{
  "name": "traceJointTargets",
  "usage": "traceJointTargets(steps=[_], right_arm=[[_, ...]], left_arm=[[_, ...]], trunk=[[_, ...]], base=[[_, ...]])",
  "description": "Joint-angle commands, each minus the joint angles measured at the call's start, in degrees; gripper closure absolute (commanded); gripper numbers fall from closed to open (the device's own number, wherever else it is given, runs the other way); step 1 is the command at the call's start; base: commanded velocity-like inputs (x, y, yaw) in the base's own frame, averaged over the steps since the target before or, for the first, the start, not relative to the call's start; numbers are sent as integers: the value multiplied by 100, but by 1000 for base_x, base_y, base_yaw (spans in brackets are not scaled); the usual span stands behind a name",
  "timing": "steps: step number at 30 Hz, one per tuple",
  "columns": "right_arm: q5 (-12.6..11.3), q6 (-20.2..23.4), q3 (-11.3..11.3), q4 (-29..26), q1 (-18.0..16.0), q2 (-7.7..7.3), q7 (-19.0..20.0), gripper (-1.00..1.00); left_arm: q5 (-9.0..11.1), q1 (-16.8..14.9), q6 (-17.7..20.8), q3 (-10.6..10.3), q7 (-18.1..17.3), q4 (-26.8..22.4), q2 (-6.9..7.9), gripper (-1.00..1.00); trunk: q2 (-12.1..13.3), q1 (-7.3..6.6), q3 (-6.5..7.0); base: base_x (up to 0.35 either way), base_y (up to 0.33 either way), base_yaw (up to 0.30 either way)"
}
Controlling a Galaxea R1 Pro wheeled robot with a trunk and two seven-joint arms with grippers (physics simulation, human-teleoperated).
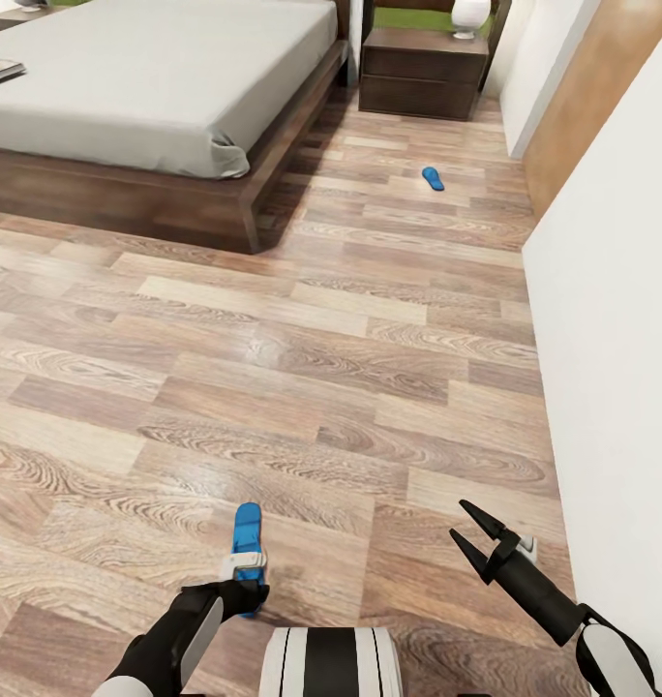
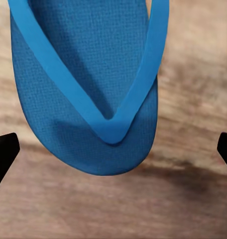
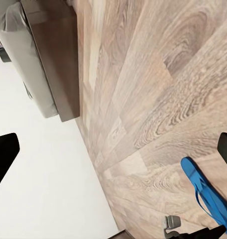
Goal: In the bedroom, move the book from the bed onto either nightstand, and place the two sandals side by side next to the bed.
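One blue sandal (image 1: 246, 530) lies on the plank floor just ahead of my base. My left gripper (image 1: 246, 569) hangs over its near end, open; in the left wrist view the sandal's toe and thong strap (image 2: 88, 84) sit between the wide-apart fingertips (image 2: 4, 154). The other sandal (image 1: 433, 178) lies far ahead on the floor, between the bed (image 1: 157, 87) and the wall. The book (image 1: 0, 70) rests on the mattress at the far left. The nightstand (image 1: 423, 68) stands beside the bed's head. My right gripper (image 1: 466, 539) is open above bare floor, holding nothing.
A white wall (image 1: 612, 290) runs close along my right side. A white lamp (image 1: 469, 15) stands on the nightstand. The bed's dark frame (image 1: 128, 198) juts out ahead on the left. Wood floor (image 1: 302, 368) stretches between me and the bed. The right wrist view catches the near sandal (image 3: 208, 196) and the bed (image 3: 24, 59).
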Motion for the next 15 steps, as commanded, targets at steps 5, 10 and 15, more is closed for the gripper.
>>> traceJointTargets(steps=[5,10,15], right_arm=[[-16,38,-8,1,-2,1,3,-100],[-16,38,-8,1,-2,1,3,-100],[-16,38,-8,4,-3,1,3,-100]], left_arm=[[45,0,34,-9,10,-8,2,-100],[45,0,36,-9,12,-8,2,-100],[45,0,30,-9,14,-8,2,-100]], trunk=[[-1,-1,-3],[-1,-1,-3],[-1,-1,-3]], base=[[23,0,0],[220,0,0],[175,0,0]])
